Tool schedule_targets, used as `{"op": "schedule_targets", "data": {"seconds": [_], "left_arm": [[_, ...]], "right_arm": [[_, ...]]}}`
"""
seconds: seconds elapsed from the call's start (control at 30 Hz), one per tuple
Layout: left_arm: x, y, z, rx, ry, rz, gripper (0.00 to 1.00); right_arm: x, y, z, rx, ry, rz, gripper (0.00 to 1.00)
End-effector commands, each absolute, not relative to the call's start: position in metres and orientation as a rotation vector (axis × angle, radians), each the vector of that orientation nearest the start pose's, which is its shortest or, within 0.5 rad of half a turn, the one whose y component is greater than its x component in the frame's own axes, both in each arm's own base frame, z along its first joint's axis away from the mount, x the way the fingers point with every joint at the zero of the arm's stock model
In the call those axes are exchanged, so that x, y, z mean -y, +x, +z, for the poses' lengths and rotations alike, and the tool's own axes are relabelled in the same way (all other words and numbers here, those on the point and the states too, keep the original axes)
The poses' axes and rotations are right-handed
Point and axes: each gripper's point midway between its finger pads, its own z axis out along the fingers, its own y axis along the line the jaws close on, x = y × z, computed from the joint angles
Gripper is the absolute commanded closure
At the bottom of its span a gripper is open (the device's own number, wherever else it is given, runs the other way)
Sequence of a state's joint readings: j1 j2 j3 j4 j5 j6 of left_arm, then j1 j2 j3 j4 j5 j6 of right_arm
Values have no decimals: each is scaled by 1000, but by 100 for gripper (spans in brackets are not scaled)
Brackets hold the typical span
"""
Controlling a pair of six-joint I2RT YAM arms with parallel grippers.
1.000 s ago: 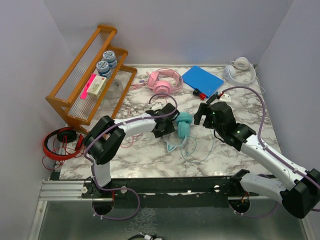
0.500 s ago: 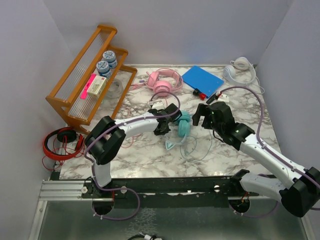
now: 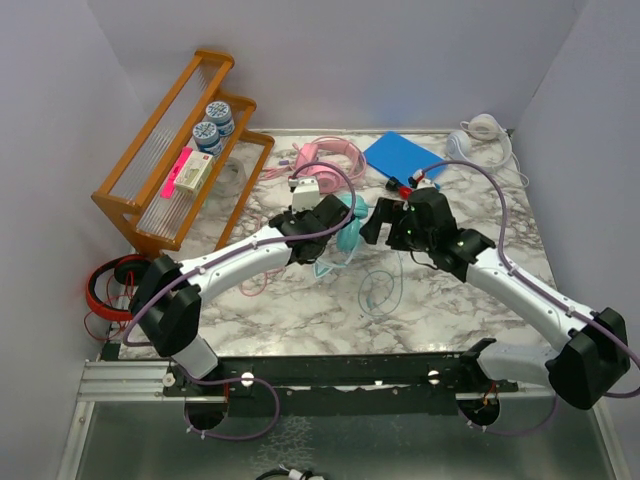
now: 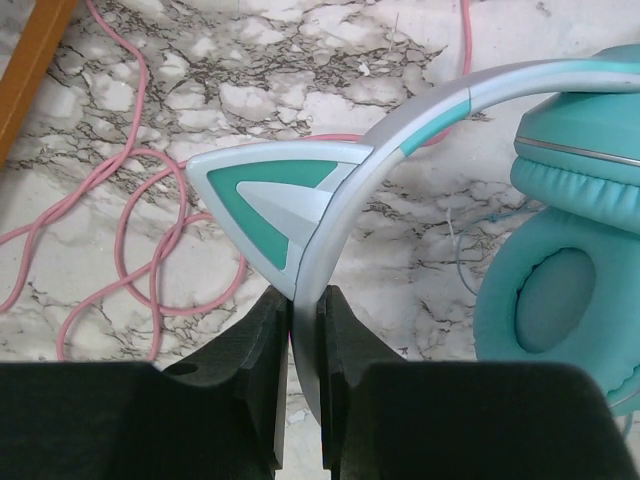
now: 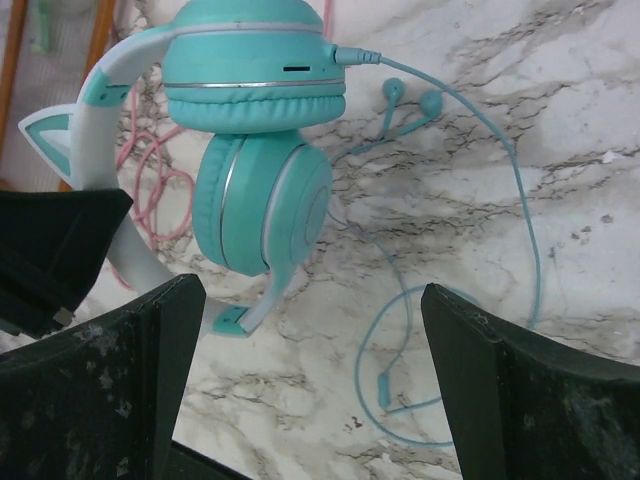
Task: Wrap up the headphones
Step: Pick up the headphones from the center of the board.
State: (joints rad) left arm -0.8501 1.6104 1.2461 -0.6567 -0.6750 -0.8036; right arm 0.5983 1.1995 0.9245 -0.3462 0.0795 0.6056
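The left gripper [image 4: 303, 330] was closed on the headband of the teal headphones [image 3: 349, 226]. Its two black fingers [image 4: 255, 350] pinched the grey-and-teal band from both sides, just below one cat ear [image 4: 272, 205]. The right gripper [image 5: 312, 300] held nothing, and its jaws stood wide apart. In the right wrist view its fingers [image 5: 150, 370] framed the two ear cups [image 5: 262, 205] without touching them, and the end of the headband ran from the lower cup. A thin teal cable [image 5: 520, 210] left the upper cup and ran in loose loops over the marble table [image 5: 560, 80]. In the top view the teal headphones sat near the middle of the table, between the two grippers, with the right gripper just beside them on the right. Whether the ear cups rested on the marble could not be determined. The pink headphones [image 3: 325, 160] lay behind the left gripper, near the far edge of the table. Their pink cable [image 4: 150, 250] lay in loops on the marble beside the gripped headband. The white headphones [image 3: 480, 133] lay in the far right corner. A blue pad [image 3: 405, 158] lay between the pink and white pairs. A wooden rack [image 3: 180, 150] stood along the left edge of the table and carried two round tins [image 3: 213, 122]. The red-and-black headphones [image 3: 115, 285] lay off the table to the left, near the rack.
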Motion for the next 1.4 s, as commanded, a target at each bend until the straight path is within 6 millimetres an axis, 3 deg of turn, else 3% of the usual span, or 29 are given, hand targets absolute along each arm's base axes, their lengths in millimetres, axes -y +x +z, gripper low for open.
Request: {"op": "schedule_targets", "data": {"seconds": [0.0, 0.3, 0.83, 0.93, 1.07, 1.2, 1.37], "left_arm": [[225, 319, 171, -2145, -226, 13, 89], [230, 317, 178, -2130, -228, -17, 89], [230, 317, 198, -2076, -281, -61, 89], [223, 317, 203, -2043, -333, -52, 89], [202, 315, 209, -1964, -475, -35, 89], [185, 312, 218, -1894, -563, -14, 88], [177, 312, 223, -1861, -595, 11, 88]], "right_arm": [[-235, 293, 184, -2229, 163, 764, 0], [-254, 315, 191, -2215, 218, 691, 0], [-252, 334, 151, -2275, 447, 475, 0], [-240, 331, 140, -2295, 572, 397, 3], [-217, 317, 127, -2301, 739, 301, 15], [-198, 304, 119, -2267, 837, 275, 17], [-198, 289, 110, -2311, 843, 312, 19]]}}
